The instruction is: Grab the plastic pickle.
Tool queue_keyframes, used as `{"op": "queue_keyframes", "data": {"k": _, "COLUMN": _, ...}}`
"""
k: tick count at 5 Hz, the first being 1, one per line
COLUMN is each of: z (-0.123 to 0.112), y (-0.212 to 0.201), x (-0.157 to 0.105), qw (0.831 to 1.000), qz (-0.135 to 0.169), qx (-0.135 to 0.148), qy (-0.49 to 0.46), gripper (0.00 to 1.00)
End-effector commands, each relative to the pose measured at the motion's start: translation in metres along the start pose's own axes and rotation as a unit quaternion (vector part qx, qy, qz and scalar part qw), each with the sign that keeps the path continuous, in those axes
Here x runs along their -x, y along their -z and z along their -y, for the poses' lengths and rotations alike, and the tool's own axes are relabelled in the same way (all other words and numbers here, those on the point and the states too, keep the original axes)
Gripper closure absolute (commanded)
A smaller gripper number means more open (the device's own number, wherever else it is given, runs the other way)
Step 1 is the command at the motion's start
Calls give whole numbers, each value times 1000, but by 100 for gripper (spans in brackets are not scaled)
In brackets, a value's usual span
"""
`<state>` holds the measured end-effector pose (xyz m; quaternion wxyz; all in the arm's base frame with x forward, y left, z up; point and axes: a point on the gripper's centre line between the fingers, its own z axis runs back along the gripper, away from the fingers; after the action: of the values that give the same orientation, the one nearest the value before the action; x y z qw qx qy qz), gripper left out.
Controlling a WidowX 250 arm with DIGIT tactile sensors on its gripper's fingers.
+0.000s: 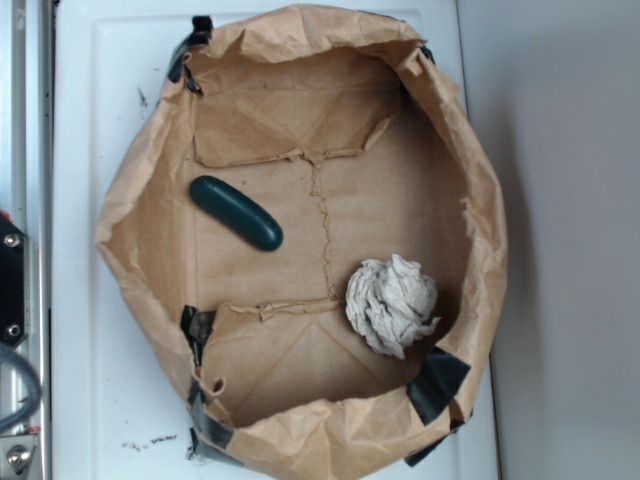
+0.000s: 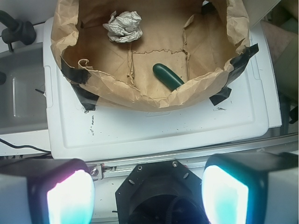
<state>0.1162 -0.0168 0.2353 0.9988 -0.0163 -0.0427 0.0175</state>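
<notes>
The plastic pickle (image 1: 236,212) is dark green, glossy and sausage-shaped. It lies at a slant on the floor of a rolled-down brown paper bag (image 1: 135,200), left of the bag's middle. From the wrist it shows as the pickle (image 2: 168,77) just behind the bag's near rim (image 2: 154,100). My gripper (image 2: 147,191) is open, its two glowing pads (image 2: 70,198) wide apart with nothing between them. It hangs well short of the bag, over a metal rail and a black mount. The exterior view does not show the gripper.
A crumpled white paper ball (image 1: 391,303) lies in the bag, right of and below the pickle. The bag stands on a white board (image 1: 90,100) with black tape (image 1: 437,383) at its corners. A metal frame (image 1: 15,300) runs along the left edge.
</notes>
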Motion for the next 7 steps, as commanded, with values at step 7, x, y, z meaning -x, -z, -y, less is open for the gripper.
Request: {"op": "queue_keyframes", "data": {"k": 7, "z": 8, "y": 13, "x": -66, "qw": 952, "qz": 63, "qx": -4, "qy": 300, "gripper": 0}}
